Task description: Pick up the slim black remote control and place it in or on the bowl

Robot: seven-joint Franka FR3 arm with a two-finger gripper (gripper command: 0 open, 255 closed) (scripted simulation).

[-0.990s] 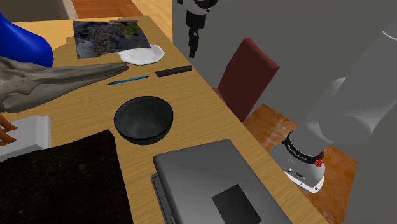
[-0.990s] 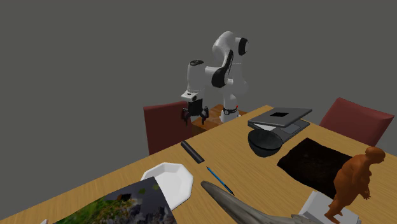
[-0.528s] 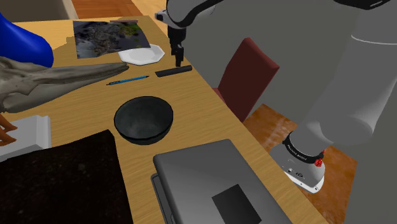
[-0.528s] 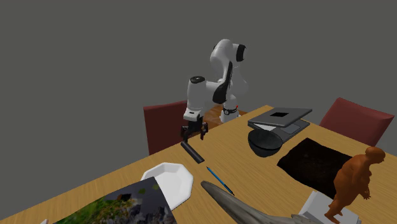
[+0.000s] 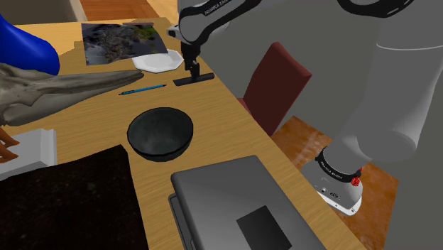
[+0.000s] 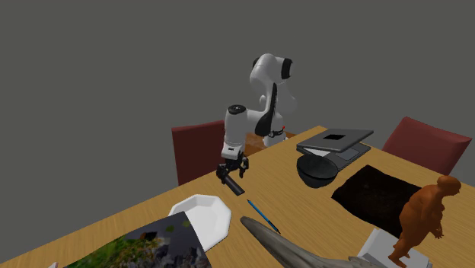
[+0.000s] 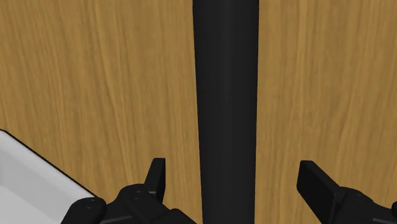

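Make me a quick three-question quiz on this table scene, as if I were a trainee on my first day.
1. True or false: the fingers are shut on the remote.
2. Which of these lies closest to the remote? A) the white plate B) the laptop C) the orange figurine
3. Fill in: the remote lies flat on the wooden ____, not yet in the dark bowl.

Key
1. False: they stand apart on either side of it, touching nothing.
2. A
3. table
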